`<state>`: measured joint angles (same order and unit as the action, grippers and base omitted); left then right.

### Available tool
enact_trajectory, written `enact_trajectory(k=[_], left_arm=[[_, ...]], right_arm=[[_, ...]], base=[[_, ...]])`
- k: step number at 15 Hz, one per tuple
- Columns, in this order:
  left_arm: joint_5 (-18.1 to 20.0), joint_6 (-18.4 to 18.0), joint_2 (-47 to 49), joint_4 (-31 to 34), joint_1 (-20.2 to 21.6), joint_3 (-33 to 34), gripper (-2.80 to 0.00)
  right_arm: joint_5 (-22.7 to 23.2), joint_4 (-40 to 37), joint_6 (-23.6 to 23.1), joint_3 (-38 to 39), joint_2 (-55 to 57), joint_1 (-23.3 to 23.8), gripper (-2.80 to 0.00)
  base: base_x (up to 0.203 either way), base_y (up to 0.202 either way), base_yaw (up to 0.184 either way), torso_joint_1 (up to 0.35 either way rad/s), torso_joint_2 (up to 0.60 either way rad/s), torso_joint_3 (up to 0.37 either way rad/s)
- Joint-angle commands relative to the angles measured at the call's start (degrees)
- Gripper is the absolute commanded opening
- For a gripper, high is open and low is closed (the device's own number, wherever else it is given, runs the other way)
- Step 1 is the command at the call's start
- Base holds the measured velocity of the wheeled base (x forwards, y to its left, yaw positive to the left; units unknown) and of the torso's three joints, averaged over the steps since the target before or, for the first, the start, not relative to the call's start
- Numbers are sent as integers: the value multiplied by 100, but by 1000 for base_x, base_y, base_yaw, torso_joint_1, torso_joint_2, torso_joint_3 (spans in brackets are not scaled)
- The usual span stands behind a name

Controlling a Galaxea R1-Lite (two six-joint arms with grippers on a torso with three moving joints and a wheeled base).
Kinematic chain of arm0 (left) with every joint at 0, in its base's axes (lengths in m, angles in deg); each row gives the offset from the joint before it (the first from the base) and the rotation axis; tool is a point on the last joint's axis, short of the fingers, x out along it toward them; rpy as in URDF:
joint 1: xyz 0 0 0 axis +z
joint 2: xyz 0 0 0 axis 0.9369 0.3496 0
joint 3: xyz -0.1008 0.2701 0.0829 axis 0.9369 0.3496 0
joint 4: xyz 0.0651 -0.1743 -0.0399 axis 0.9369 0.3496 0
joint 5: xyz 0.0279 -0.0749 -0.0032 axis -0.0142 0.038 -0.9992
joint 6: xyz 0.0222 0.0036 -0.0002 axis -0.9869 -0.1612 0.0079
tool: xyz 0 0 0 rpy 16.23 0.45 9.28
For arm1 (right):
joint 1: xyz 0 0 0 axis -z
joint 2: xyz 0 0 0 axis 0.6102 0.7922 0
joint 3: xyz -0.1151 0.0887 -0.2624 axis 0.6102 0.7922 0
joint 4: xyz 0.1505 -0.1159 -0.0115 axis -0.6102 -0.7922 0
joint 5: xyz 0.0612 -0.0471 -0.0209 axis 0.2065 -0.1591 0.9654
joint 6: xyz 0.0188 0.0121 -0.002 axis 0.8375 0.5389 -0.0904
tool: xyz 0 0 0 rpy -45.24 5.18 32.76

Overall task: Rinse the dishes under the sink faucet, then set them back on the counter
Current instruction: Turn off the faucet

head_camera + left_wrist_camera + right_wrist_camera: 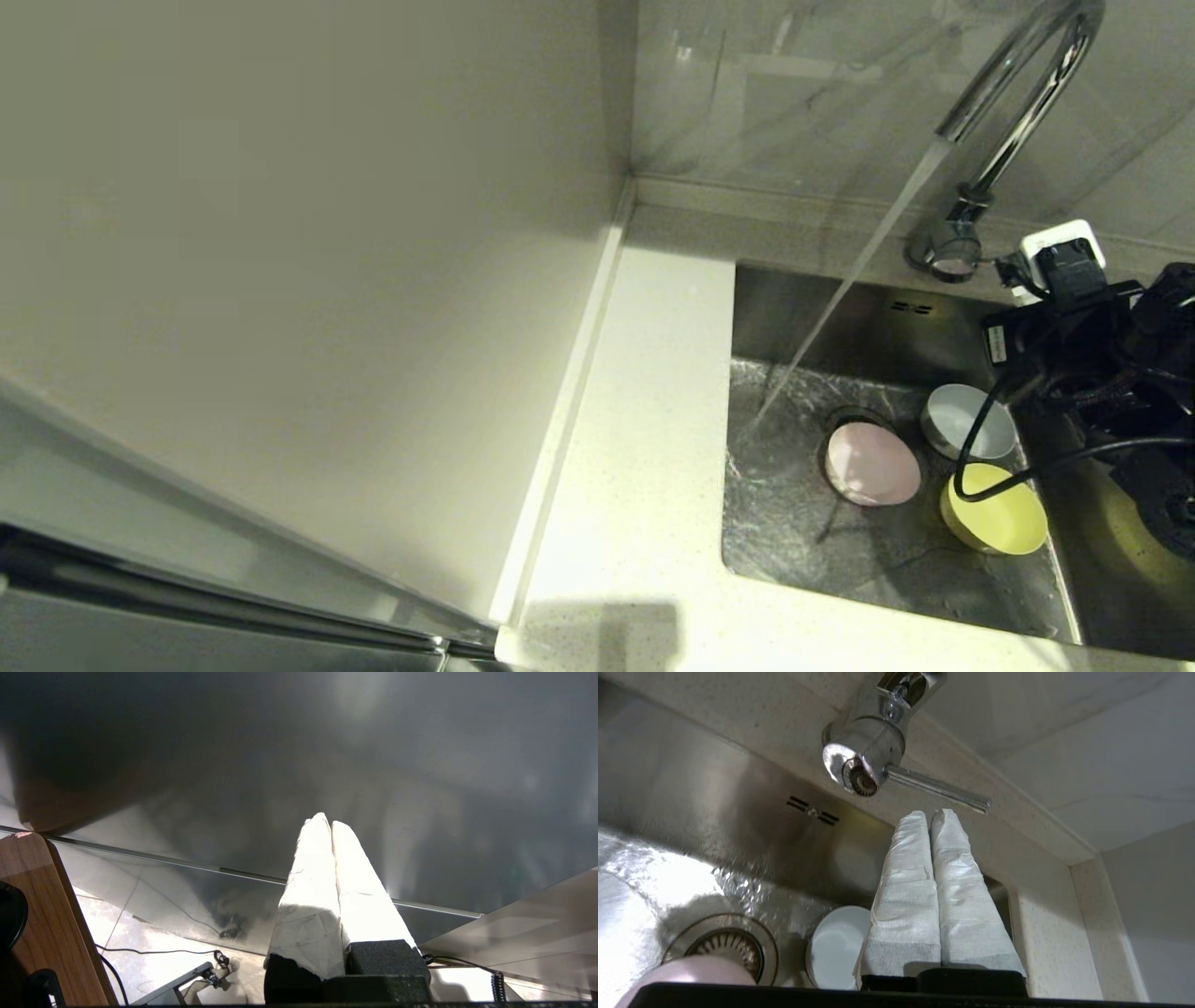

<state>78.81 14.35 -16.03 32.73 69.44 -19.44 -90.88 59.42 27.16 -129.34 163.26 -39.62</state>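
Water runs from the sink faucet into the sink, where all three bowls sit.

The right gripper hangs over the sink's right side, its white-wrapped fingers pressed together on nothing and pointing at the faucet's thin side lever, just short of it. The left gripper is clenched and empty too, away from the counter. The pink bowl rests on the drain strainer, the blue-grey bowl behind it, the yellow-green bowl to its right. No writing is readable.
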Motion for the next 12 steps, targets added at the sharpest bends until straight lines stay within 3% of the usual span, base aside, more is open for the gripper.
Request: enact_trajectory(k=[1,12], left_arm=[[0,4,0,-2,1,18,-280],[0,4,0,-2,1,18,-280]], right_arm=[[-41,33,-23,-215,162,19,-280],[-248,5,-35,-997,778,401,-280]], base=[[0,0,0,0,0,0],[0,0,0,0,0,0]])
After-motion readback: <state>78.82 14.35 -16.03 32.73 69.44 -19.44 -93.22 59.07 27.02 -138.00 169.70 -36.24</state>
